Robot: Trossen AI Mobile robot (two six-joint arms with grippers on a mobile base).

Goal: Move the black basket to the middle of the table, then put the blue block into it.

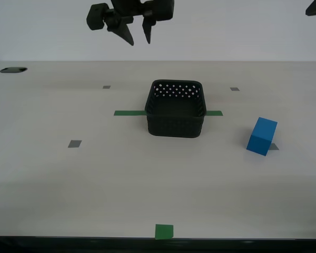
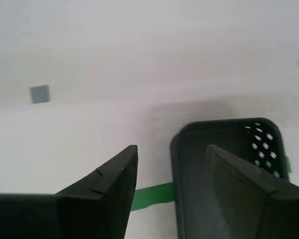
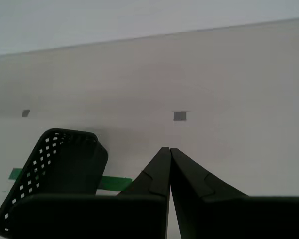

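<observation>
Basket [image 1: 176, 108] is seen mid-table on the green strip [image 1: 129, 113], block [image 1: 262, 136] well apart; second gripper [image 1: 140, 32] is spread above, first gripper [image 3: 169, 169] pressed together. Block is best approached squarely, jaws straddling opposite faces.

I read this as a lab or robot test bench, not a home or shop. I am looking at a wide, pale table [image 1: 52, 179] against a plain blank wall [image 1: 226, 31], with nothing domestic on it. The tabletop carries deliberate placement marks: a green tape strip [image 1: 129, 113] across the middle, a green square [image 1: 164, 231] at the near edge, and small grey squares [image 1: 74, 143] (scattered like reference points).
</observation>
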